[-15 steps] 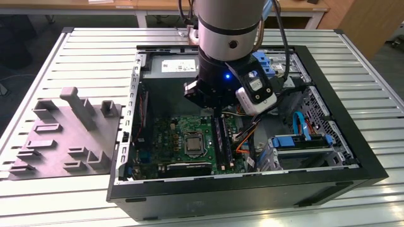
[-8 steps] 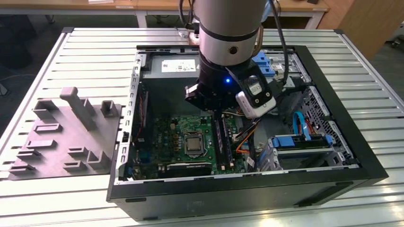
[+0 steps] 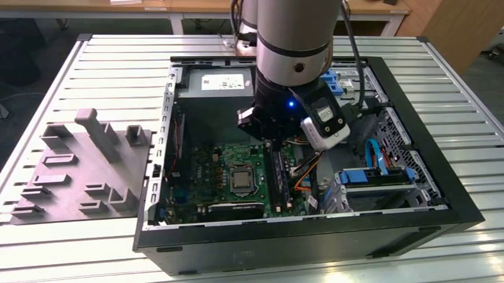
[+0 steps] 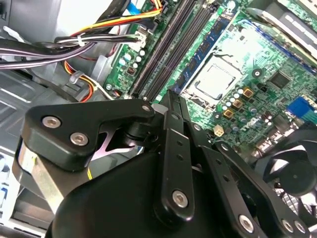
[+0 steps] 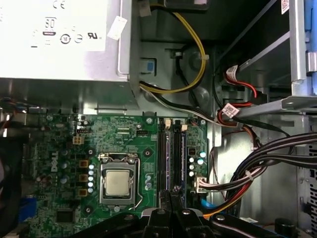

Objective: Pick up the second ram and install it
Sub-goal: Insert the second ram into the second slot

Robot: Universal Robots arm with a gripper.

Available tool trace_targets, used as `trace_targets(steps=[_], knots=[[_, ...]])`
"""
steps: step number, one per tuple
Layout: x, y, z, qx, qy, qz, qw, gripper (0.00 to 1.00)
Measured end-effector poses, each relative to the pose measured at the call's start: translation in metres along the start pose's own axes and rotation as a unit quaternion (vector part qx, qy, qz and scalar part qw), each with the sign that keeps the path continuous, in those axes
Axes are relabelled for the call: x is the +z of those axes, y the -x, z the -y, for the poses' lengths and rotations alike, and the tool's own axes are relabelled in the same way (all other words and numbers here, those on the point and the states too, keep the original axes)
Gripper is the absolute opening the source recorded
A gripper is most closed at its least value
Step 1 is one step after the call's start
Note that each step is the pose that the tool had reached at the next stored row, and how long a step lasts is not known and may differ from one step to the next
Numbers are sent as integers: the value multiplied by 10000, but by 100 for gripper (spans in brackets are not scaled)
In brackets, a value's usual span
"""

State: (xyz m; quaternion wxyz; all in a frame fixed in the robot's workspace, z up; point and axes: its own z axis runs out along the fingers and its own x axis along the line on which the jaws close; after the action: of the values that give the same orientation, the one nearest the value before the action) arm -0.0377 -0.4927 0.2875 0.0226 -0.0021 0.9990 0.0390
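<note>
Gripper (image 5: 171, 193) fingers closed together, tips low over green board (image 5: 124, 130) inside PC case. Blue memory stick (image 4: 203, 47) sits in slot, running straight out from tips, beside processor (image 4: 214, 82). Can't tell if touching.

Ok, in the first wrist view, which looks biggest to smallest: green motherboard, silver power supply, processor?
1. green motherboard
2. silver power supply, cut off at the picture's edge, so those two are unsure
3. processor, clearly smallest
</note>
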Motion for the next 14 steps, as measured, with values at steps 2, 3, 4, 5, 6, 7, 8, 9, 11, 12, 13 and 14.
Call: trace_targets(steps=[2, 3, 4, 5, 6, 7, 8, 9, 11, 12, 13, 14], knots=[[26, 7, 2, 0, 0, 0, 10000, 11], [33, 9, 3, 0, 0, 0, 10000, 11], [37, 9, 4, 1, 1, 0, 10000, 11], [47, 11, 5, 0, 2, 0, 10000, 11], [63, 11, 7, 0, 3, 0, 10000, 11], [80, 11, 8, 0, 4, 0, 10000, 11], [93, 12, 9, 1, 5, 0, 10000, 11], [100, 12, 10, 0, 7, 0, 10000, 11], [118, 13, 11, 0, 11, 0, 10000, 11], [134, 13, 12, 1, 12, 0, 10000, 11], [151, 13, 14, 0, 13, 0, 10000, 11], [168, 15, 15, 0, 13, 0, 10000, 11]])
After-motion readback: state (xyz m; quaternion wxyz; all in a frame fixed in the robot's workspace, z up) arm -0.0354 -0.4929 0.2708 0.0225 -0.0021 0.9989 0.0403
